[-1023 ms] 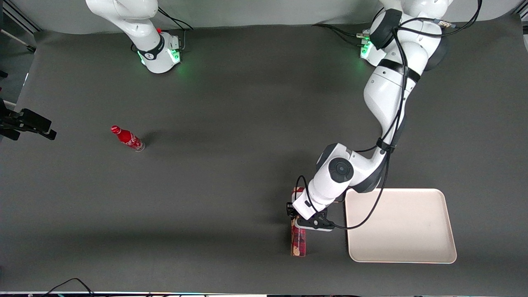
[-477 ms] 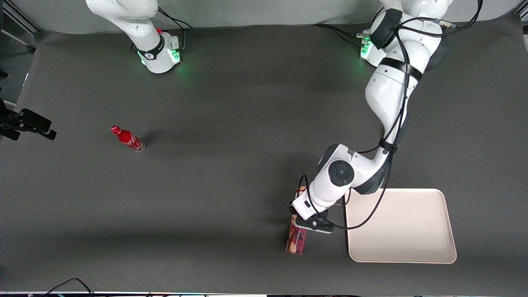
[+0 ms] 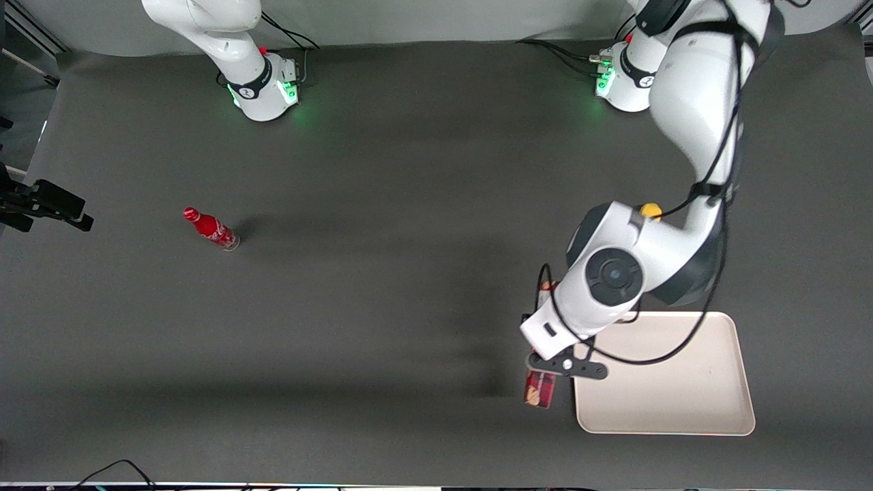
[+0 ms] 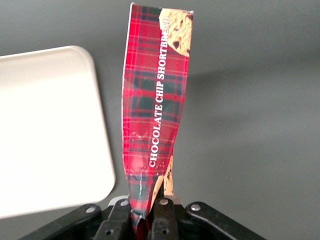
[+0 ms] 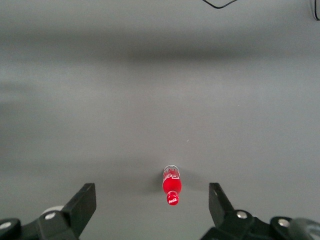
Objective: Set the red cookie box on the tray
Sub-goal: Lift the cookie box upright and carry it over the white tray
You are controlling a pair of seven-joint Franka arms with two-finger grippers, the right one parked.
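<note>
The red cookie box [image 4: 156, 110], a long dark-red plaid carton with cookie pictures, hangs lifted off the table with my gripper [image 4: 146, 220] shut on it, its cardboard pinched in between the fingers. In the front view the box [image 3: 540, 390] shows only as two short ends, one on either side of the working arm's wrist, and the gripper [image 3: 554, 361] is above it, just beside the tray's edge. The tray [image 3: 665, 382], cream-white with rounded corners and a low rim, lies flat on the table near the front camera; the tray [image 4: 50, 130] also shows beside the hanging box.
A small red bottle [image 3: 211, 229] stands far off toward the parked arm's end of the table; the bottle [image 5: 171, 186] shows between the parked gripper's fingers. A dark mat [image 3: 382, 273] covers the table. The working arm's wrist hangs near the tray's farther corner.
The gripper has lifted the box off the table and carried it toward the tray; the box, earlier lying flat on the mat, now hangs from the fingers beside the tray's edge.
</note>
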